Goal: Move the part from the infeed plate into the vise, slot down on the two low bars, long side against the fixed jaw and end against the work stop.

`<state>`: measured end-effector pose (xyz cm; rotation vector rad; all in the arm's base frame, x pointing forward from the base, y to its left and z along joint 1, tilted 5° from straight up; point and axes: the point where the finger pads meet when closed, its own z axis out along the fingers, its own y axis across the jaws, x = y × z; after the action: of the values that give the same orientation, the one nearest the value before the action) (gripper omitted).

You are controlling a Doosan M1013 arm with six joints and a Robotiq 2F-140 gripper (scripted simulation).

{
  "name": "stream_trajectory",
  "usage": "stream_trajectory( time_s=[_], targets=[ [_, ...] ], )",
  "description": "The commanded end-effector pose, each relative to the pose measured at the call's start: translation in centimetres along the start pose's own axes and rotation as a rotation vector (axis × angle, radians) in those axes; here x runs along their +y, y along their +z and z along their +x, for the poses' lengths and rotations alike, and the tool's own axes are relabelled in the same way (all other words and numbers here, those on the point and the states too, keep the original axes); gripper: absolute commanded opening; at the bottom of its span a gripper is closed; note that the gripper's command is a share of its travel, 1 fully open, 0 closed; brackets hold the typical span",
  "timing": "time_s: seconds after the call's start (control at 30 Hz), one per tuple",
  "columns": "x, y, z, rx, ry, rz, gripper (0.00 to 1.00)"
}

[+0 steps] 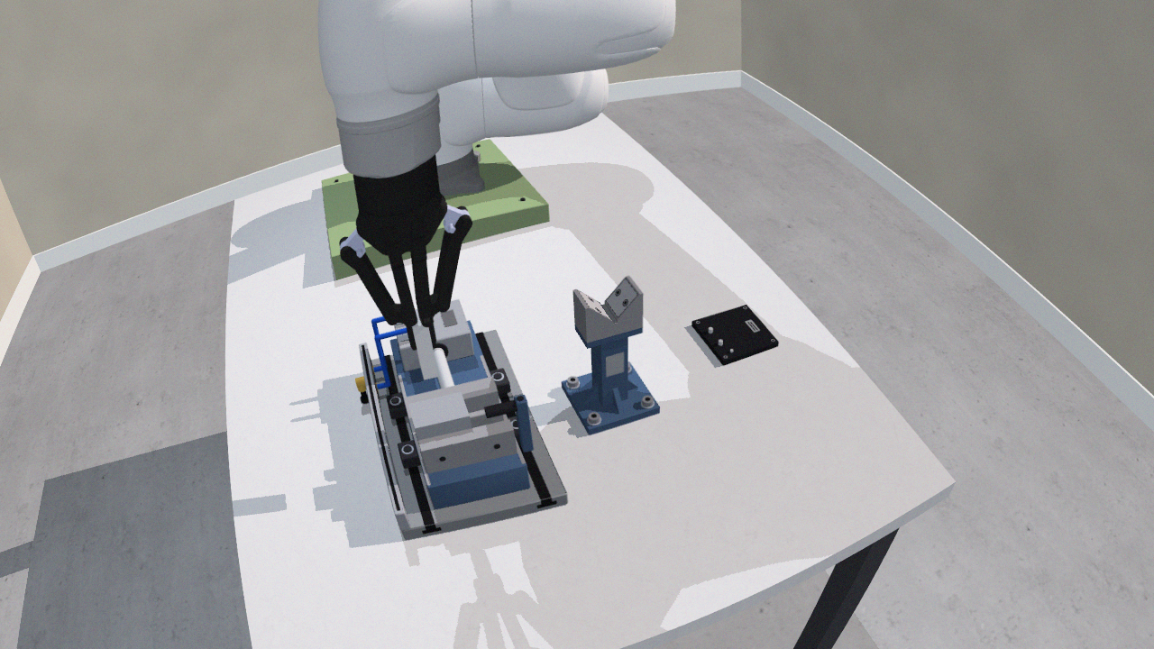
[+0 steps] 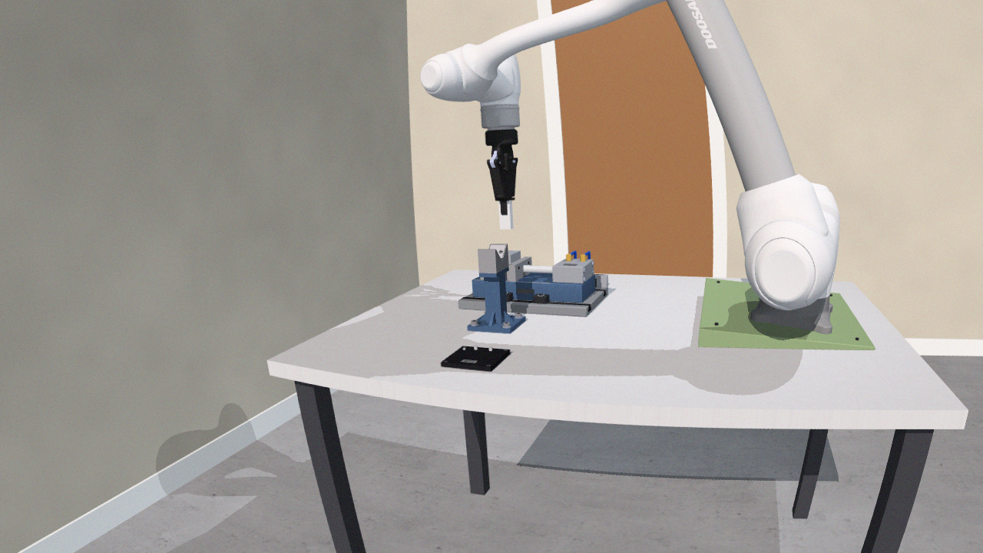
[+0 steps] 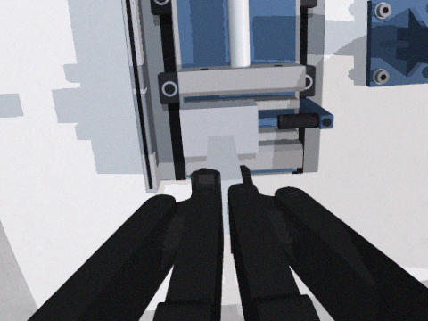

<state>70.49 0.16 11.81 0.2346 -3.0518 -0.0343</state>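
The part (image 1: 442, 413) is a light grey block lying in the open vise (image 1: 452, 419), between the moving jaw on the white cylinder rod (image 1: 439, 359) and the fixed jaw (image 1: 468, 458). In the wrist view the part (image 3: 217, 134) lies flat, right next to the fixed jaw. The black work stop rod (image 1: 499, 409) points at its end; I cannot tell whether a gap is left. My gripper (image 1: 421, 318) is shut and empty. It hangs high above the vise in the side view (image 2: 505, 218) and touches nothing. The black infeed plate (image 1: 734, 333) is bare.
The V-block (image 1: 609, 315) stands on its blue post between the vise and the infeed plate. The arm's green base plate (image 1: 435, 209) is at the back of the table. Blue tubing and yellow fittings (image 1: 379, 339) sit at the vise's cylinder end.
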Motion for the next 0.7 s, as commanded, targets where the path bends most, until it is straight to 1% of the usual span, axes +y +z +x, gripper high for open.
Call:
stream_trajectory(
  time_s=[0.0, 0.6, 0.67],
  targets=[
    [0.00, -0.01, 0.00, 0.000, 0.000, 0.000, 0.00],
    [0.00, -0.01, 0.00, 0.000, 0.000, 0.000, 0.00],
    [-0.35, -0.01, 0.00, 0.000, 0.000, 0.000, 0.00]
  ],
)
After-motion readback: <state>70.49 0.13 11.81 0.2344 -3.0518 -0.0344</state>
